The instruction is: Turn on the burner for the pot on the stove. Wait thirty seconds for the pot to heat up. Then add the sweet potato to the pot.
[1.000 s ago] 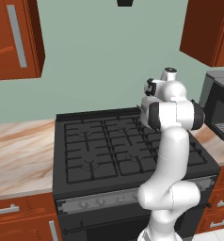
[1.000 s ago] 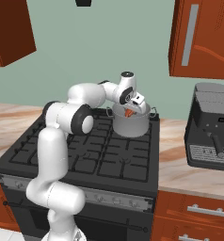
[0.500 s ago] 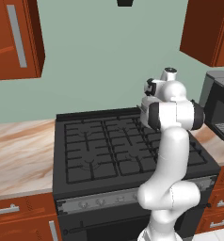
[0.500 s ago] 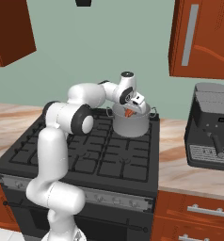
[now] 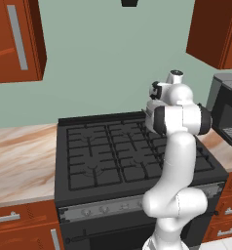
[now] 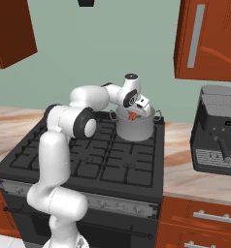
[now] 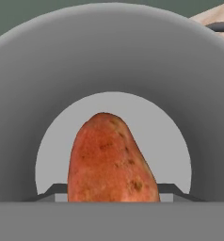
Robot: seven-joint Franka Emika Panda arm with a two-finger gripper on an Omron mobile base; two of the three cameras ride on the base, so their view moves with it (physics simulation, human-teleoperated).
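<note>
Sweet potato (image 7: 111, 160): orange-red, oblong, standing on end between the two dark finger tips; in the hand view it hangs over the pale round bottom of the pot, well inside the rim. In the right base view it shows as a small orange spot at the mouth of the pot.
Left cabinet (image 5: 15, 39): red-brown door with a grey bar handle, on the wall at 10 o'clock from the stove in the left base view.
Surface (image 5: 20, 161): marbled beige top at 9 o'clock from the stove, level with it.
Stove (image 5: 113, 151): wide black range with grid grates; silver knob strip along its front edge at 6 o'clock.
Arm (image 6: 64, 145): white, rising at the stove's front, elbow bent, reaching toward 1 o'clock over the grates in the right base view.
Tool (image 6: 133, 114): held over the open top of the pot, jaws closed on the sweet potato, set about as wide as its girth.
Pot (image 6: 135, 127): shiny grey, straight-sided, upright on the rear right burner, small loop handles at its sides.
Coffee machine (image 6: 218, 131): dark grey, on the surface at 3 o'clock from the pot, well apart from it.
Right cabinet (image 6: 209, 38): red-brown, above the coffee machine at 12 o'clock.
</note>
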